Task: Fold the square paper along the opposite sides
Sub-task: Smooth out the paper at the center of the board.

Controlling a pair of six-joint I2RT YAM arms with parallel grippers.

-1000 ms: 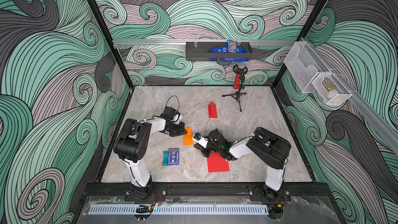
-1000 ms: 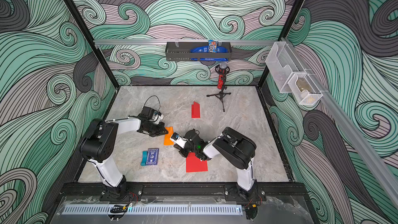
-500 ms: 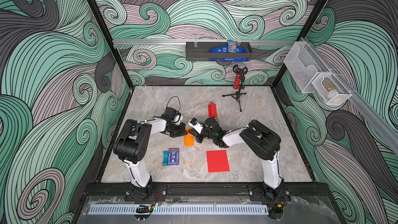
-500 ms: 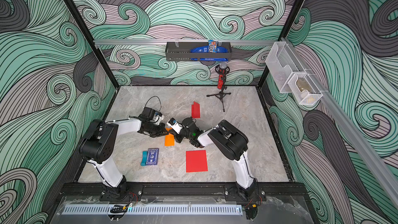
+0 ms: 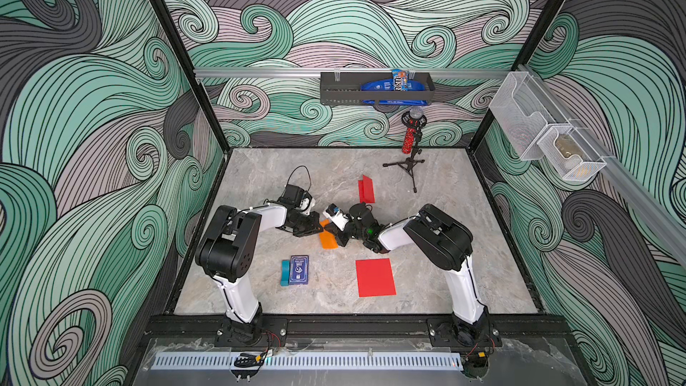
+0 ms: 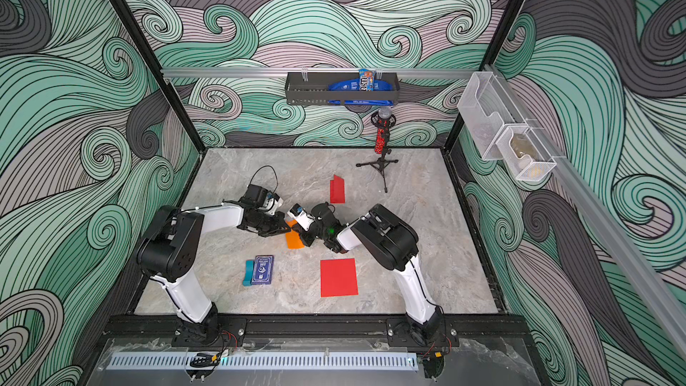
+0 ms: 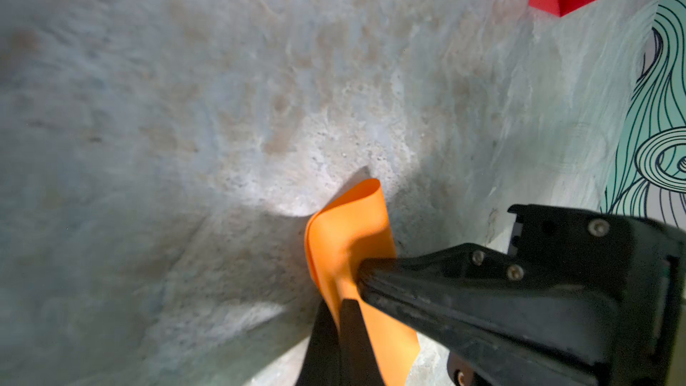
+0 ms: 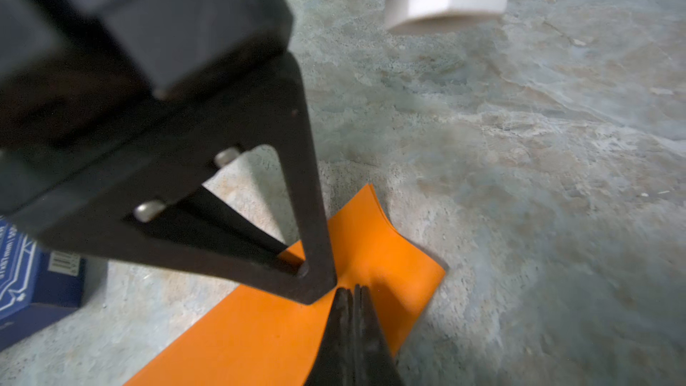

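Note:
The square paper is an orange sheet near the middle of the marble table, between my two grippers. My left gripper is shut on one edge of it. Past those jaws the orange paper curls up off the table. My right gripper comes in from the opposite side. It is shut with nothing between its fingers, and its tip rests on the orange sheet right beside the left fingertip. At its far corner the paper shows two layers.
A flat red sheet lies in front of the right arm. A folded red paper stands behind the grippers. A blue card box with a teal piece lies front left. A microphone tripod stands at the back.
My right arm has swung from the red sheet at the front back and left to the orange paper, meeting the left gripper. The left arm has hardly moved.

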